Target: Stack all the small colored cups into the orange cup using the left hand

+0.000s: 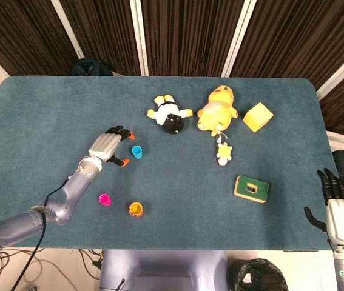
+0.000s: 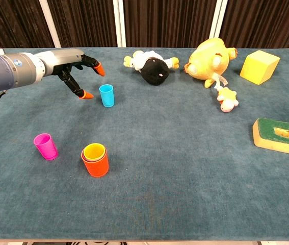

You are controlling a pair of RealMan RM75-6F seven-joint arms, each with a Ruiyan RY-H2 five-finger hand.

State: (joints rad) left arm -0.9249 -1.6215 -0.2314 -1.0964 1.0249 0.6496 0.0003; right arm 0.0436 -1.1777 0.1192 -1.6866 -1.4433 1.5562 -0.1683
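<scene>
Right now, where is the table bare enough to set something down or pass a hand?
Bare cloth spans the middle, between the orange cup and the green block, and the near edge. Crowded: the far side, with the penguin plush, yellow duck plush and yellow cube; also around the blue cup by the left hand.
</scene>
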